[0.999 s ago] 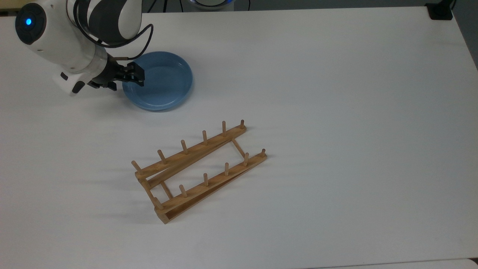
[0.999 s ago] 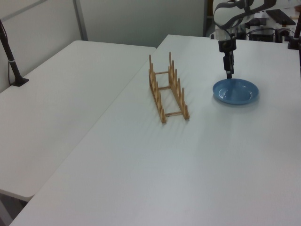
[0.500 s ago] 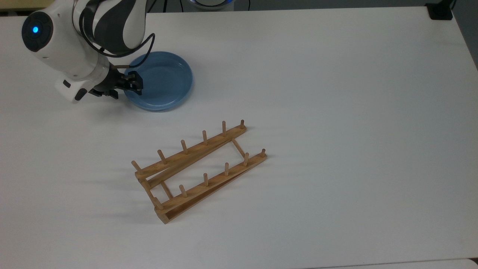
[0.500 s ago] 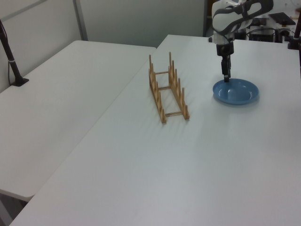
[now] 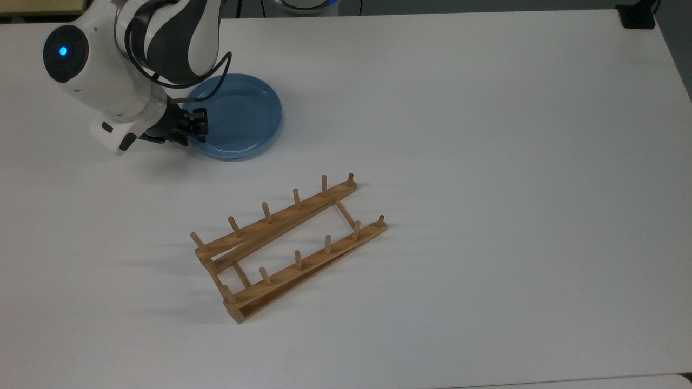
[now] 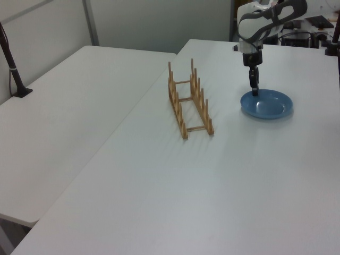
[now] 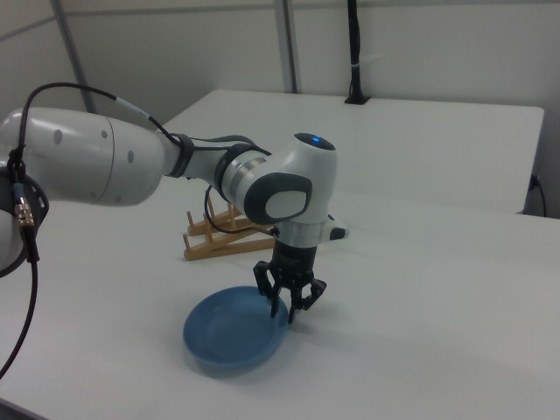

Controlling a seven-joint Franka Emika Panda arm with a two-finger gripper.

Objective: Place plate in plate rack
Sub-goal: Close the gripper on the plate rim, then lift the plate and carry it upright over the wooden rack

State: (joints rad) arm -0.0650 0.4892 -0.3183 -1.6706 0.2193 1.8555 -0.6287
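Across the last second the gripper (image 5: 199,125) drops from above the plate (image 5: 238,116) to the plate's rim at the top view's left, where one of the fingers (image 7: 274,305) now sits inside the rim and the other outside it. The arm's wrist slides toward the top view's bottom right. The plate itself is nudged slightly toward the top view's right on the desk (image 5: 486,162).
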